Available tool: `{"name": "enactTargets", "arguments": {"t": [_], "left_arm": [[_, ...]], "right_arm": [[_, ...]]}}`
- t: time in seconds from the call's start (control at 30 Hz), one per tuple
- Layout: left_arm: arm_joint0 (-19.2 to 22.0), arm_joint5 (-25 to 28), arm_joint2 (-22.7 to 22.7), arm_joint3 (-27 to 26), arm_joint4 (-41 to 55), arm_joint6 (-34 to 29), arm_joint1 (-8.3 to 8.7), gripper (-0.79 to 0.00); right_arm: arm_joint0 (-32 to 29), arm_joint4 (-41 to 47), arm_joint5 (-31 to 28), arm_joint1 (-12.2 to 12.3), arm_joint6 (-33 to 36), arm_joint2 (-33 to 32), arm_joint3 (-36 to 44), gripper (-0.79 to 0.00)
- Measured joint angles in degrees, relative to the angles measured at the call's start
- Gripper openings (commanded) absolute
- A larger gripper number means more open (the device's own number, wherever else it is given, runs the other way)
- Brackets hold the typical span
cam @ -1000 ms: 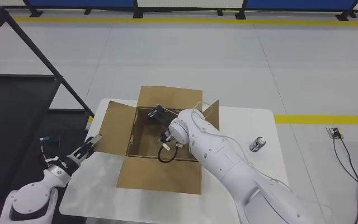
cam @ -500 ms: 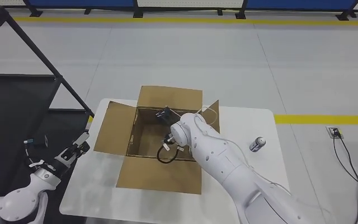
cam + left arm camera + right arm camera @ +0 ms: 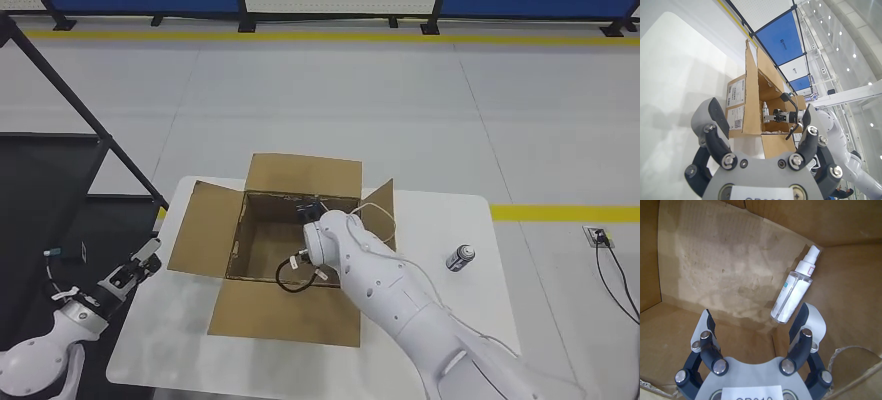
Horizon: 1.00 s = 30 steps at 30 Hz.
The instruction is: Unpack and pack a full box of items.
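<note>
Off the left edge of the white, round-cornered table [image 3: 440, 215] hangs the left gripper [image 3: 140, 268], pale grey shells over black rubbery pads; its jaws are spread wide with nothing between them, as its wrist view shows [image 3: 762, 111]; next along sits the box [image 3: 205, 228], plain brown corrugated cardboard with all four flaps folded outward, ragged torn edges along the rim [image 3: 751, 85] and printed white labels stuck on one outer side; its floor is scuffed and dimpled [image 3: 715, 256]; inside, the bottle [image 3: 795, 289] lies flat on the floor along one wall, its nozzle tucked into a corner, a slim clear-plastic cylinder with a white label and a white spray top, also seen from the left wrist [image 3: 764, 111]; the right gripper [image 3: 308, 210] is down inside the box, pointing at the floor [image 3: 770, 117], jaws parted and holding nothing [image 3: 757, 313], one finger [image 3: 806, 317] just beside the bottle's base; well to the right, apart from the box, a small metallic can [image 3: 459, 258] rests on the table.
</note>
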<state>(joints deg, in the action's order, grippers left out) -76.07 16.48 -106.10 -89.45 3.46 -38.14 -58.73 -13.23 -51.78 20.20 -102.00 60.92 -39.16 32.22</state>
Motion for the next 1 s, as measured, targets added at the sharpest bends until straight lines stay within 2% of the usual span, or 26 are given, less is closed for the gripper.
{"name": "enactTargets", "arguments": {"t": [0.3,0.7,0.8,1.0], "left_arm": [[-0.08,0.06,0.16,0.43,0.47,0.47,0.2,0.0],[-0.32,-0.11,0.22,0.5,0.46,1.19,0.47,0.0],[-0.47,-0.03,0.24,0.49,0.51,1.45,0.53,0.0],[-0.68,0.02,0.22,0.44,0.66,1.7,0.64,0.0]], "right_arm": [[0.19,1.85,-3.54,-0.12,-4.32,-2.23,-5.13,0.0],[1.08,1.72,-4.49,-2.41,-6.11,-1.35,-9.64,0.0],[1.21,1.04,-2.5,-3.12,-8.37,-1.01,-10.55,0.0],[1.59,0.71,-1.45,-4.34,-8.71,-0.58,-11.92,0.0]]}}
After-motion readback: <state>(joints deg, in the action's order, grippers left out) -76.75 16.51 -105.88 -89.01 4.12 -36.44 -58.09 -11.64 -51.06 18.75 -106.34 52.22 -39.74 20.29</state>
